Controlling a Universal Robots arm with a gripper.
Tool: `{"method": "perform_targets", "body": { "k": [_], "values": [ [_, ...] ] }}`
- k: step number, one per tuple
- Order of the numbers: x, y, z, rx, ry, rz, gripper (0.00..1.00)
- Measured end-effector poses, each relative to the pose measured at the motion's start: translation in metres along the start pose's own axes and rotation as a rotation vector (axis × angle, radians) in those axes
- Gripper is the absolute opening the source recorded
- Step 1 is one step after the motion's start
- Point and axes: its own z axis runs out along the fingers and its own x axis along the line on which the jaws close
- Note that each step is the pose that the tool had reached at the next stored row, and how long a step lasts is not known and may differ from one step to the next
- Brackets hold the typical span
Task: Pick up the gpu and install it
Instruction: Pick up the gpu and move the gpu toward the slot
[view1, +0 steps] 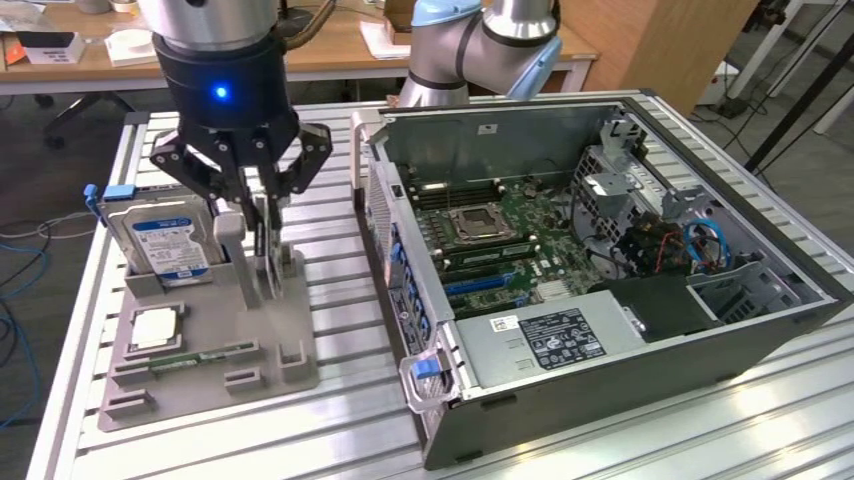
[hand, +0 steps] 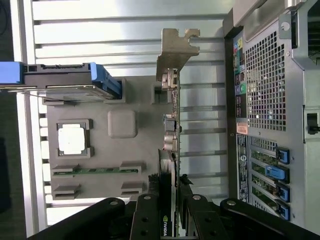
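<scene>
The black pincer (hand: 170, 205) is gripping the thin, flat gpu (hand: 172, 115), which is standing upright in the grey moulded holder (hand: 122, 147).

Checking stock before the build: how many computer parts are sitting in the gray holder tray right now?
4: hard drive standing at the far end, processor lying flat, memory stick in its slot beside it, gpu on edge between the fingers. None seems hidden.

Your exterior view sits high off the computer case (view1: 574, 420), looking down at a slant across its open side from mid range. Your wrist view looks straight down, close beside the case's rear panel (hand: 265, 90). Both share that panel, the parts tray (view1: 287, 330) and the gpu (hand: 172, 95).
</scene>
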Motion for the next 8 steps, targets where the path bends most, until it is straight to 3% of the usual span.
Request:
{"method": "perform_targets", "body": {
  "k": [8],
  "values": [
    [0.000,0.0005,-0.0140,0.0011,0.0039,0.000,0.26]
  ]
}}
